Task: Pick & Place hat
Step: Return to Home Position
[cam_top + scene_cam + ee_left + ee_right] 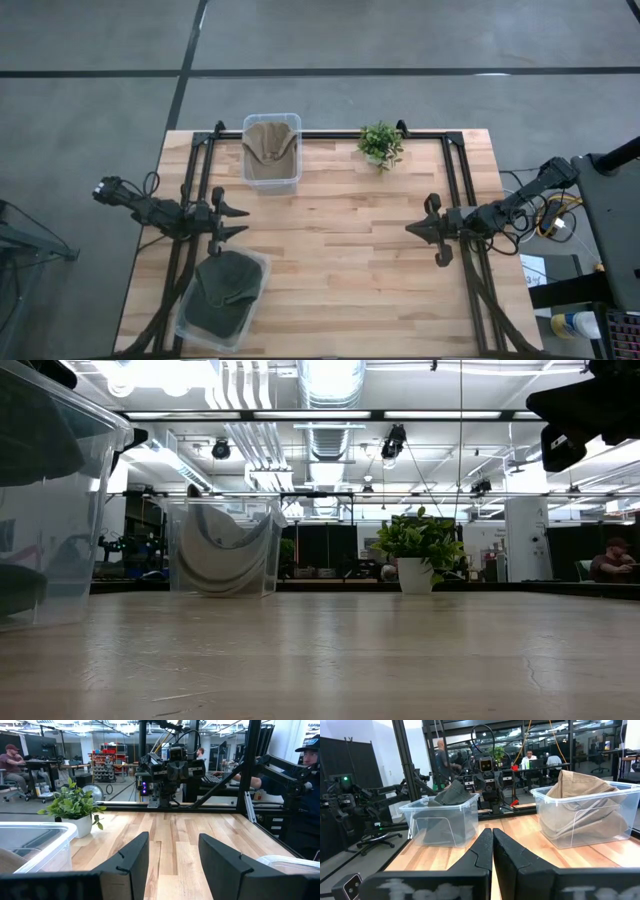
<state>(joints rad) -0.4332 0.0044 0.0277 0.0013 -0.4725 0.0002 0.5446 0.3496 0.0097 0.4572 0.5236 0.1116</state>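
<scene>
A tan hat (270, 143) lies bunched in a clear bin (271, 182) at the table's far edge, its crown rising over the rim (580, 785). A dark green hat (224, 292) lies in a second clear bin (258, 262) at the near left corner and also sticks out above the rim (451, 792). My left gripper (243, 220) hovers open just beyond the green hat's bin, its fingers pointing toward the table's right (172, 837). My right gripper (410, 230) is shut and empty over the right half of the table, pointing left (492, 831).
A small potted plant (381, 143) stands at the far edge, right of the tan hat's bin. Black frame rails (460, 180) run along both sides of the table and its far edge. Bare wood (340, 250) lies between the two grippers. People sit in the room beyond (12, 762).
</scene>
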